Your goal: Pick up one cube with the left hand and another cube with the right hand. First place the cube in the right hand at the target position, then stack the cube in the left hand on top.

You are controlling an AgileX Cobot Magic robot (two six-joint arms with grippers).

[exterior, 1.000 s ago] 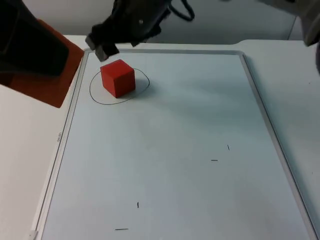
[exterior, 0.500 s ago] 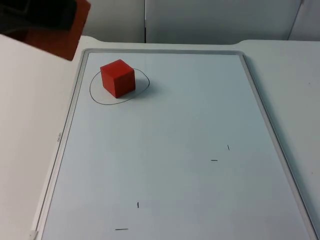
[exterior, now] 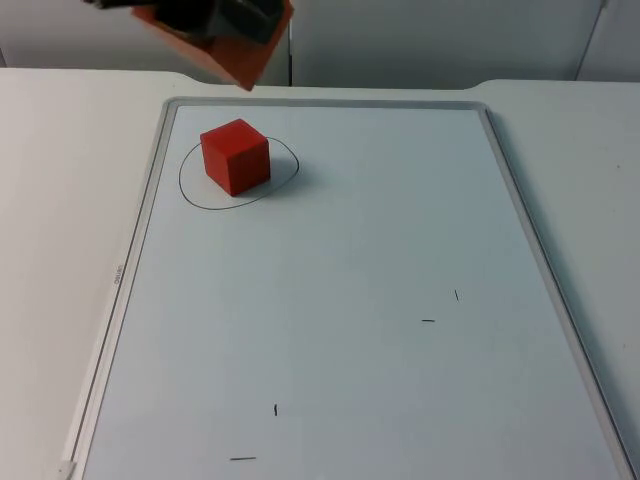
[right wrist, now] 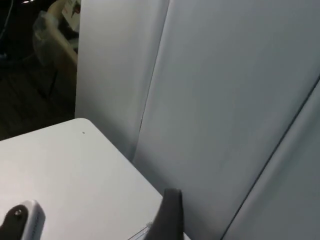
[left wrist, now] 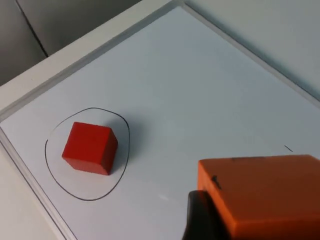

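A red cube (exterior: 235,155) stands inside a hand-drawn circle (exterior: 192,197) near the whiteboard's far left corner; the left wrist view shows this red cube (left wrist: 90,147) too. My left gripper (exterior: 225,15) hangs high behind the circle, shut on an orange cube (exterior: 237,63). In the left wrist view the orange cube (left wrist: 265,195) is tilted, well above the board and apart from the red cube, with a black finger (left wrist: 200,222) pressed against its side. My right gripper (right wrist: 165,225) is pulled back and faces the grey partition wall (right wrist: 225,100).
The whiteboard's grey frame (exterior: 158,180) runs along the left, far and right sides. A few short pen marks (exterior: 428,320) dot the board's near half. White table top (exterior: 60,200) lies on both sides of the board.
My left gripper has carried the orange cube from the picture's far left to the right, to behind the circle. The right gripper, above the red cube one second ago, has withdrawn.
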